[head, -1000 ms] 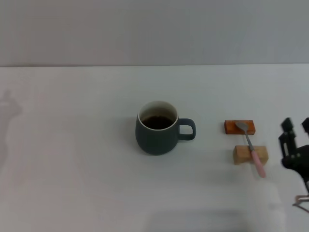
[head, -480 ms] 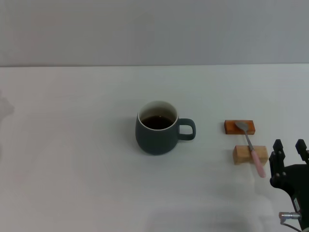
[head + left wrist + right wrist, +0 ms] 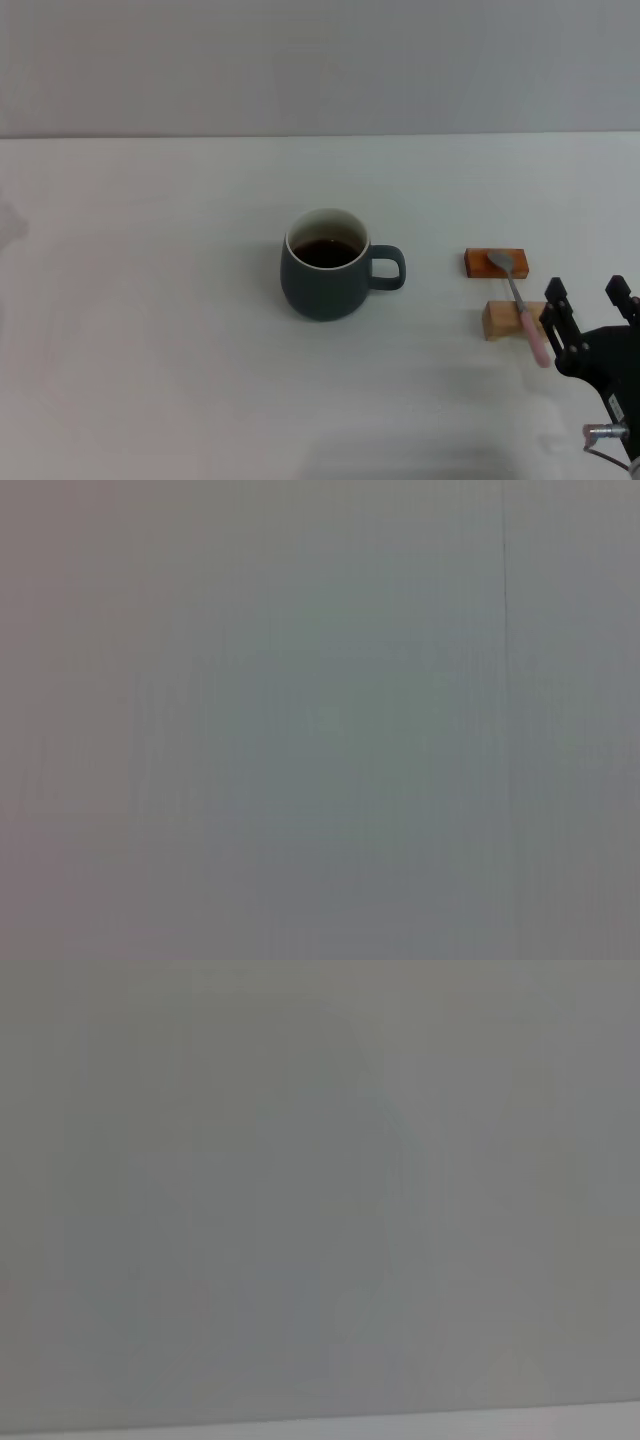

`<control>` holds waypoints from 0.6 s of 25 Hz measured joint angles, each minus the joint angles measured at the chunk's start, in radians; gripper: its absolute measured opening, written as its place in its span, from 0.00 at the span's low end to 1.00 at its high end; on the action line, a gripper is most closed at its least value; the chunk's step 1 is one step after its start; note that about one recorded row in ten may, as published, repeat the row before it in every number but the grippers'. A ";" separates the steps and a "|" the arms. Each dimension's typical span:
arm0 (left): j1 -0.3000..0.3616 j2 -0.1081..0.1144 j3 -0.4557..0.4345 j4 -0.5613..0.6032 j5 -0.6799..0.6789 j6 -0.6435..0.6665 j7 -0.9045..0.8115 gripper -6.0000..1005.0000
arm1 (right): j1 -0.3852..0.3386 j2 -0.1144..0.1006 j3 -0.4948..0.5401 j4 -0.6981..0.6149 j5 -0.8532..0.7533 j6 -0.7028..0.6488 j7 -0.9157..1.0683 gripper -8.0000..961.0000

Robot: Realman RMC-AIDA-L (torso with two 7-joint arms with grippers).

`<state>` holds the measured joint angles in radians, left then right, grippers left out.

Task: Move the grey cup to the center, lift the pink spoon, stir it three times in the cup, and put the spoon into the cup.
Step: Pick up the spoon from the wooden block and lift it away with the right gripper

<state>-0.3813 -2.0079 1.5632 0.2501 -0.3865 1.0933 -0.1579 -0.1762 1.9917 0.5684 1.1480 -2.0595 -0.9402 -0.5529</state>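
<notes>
Head view: the right gripper (image 3: 590, 297), a black two-fingered pincer, stands at the lower right over the white table (image 3: 150, 350), its two fingertips pointing upward in the picture and set clearly apart, so it is open with nothing between them. Just to the pincer's left lies the pink spoon (image 3: 520, 300), a small slim spoon with a grey metal bowl and a pale pink handle; the handle end comes close beside the pincer's left fingertip, though whether they touch cannot be told. The spoon's neck rests across a light wooden block (image 3: 500, 320), and its bowl lies on an orange-brown flat block (image 3: 480, 262) farther from the pincer. Well to the pincer's left, near the middle of the table, stands the grey cup (image 3: 322, 280), a rounded slate-grey ceramic mug, upright, with a white inside, dark liquid in it, and its loop handle turned toward the pincer. The left gripper does not appear.

Left wrist view: only a plain grey surface.

Right wrist view: only a plain pale surface; the pincer's fingers do not show.
</notes>
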 joint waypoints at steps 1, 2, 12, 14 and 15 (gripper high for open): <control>0.000 0.000 0.000 0.000 0.000 0.001 0.000 0.00 | 0.011 -0.018 -0.007 0.010 0.001 0.010 0.044 0.47; 0.000 0.000 0.000 0.000 0.000 0.001 0.000 0.00 | 0.014 -0.021 -0.011 0.010 0.001 0.012 0.060 0.47; 0.004 -0.008 0.003 0.003 0.000 0.005 0.000 0.00 | 0.019 0.028 -0.005 -0.091 0.001 0.009 0.076 0.72; 0.004 -0.008 0.003 0.003 0.000 0.005 -0.003 0.00 | 0.020 0.037 -0.005 -0.107 0.001 0.008 0.079 0.72; 0.004 -0.008 0.003 0.003 0.000 0.005 -0.003 0.00 | 0.020 0.037 -0.005 -0.107 0.001 0.008 0.079 0.72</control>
<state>-0.3773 -2.0162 1.5659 0.2531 -0.3860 1.0984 -0.1605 -0.1560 2.0284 0.5638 1.0414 -2.0580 -0.9317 -0.4743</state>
